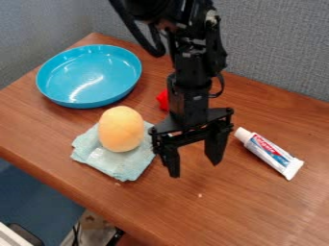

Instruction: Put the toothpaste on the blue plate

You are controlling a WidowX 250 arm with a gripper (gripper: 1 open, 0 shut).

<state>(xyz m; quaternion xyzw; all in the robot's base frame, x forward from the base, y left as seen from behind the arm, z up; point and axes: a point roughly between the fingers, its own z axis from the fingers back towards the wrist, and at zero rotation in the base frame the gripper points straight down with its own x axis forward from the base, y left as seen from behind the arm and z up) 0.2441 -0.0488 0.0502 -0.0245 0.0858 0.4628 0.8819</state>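
a black robot arm hangs its gripper (194, 158) straight down over a brown wooden table (52, 120), the two dark fingers (171, 161) spread wide with nothing between them and their tips just above the tabletop.

the toothpaste (267, 153), a small white tube with red and blue print, lies flat on the wood just to the right of the gripper, apart from the nearer finger, its white cap end pointing toward the gripper and its flat tail toward the table's right edge.

the blue plate (88, 75) sits well apart from the gripper, up and to the left near the table's far left corner, glossy and bare inside.

immediately left of the gripper an orange ball (121, 128) rests on a pale teal cloth (110, 158) folded on the table, the ball near the left finger but not touching it.

a red block (164, 99) shows partly behind the arm, just above the gripper in the picture, mostly hidden by the black wrist.

a grey wall (38, 29) stands behind the table.
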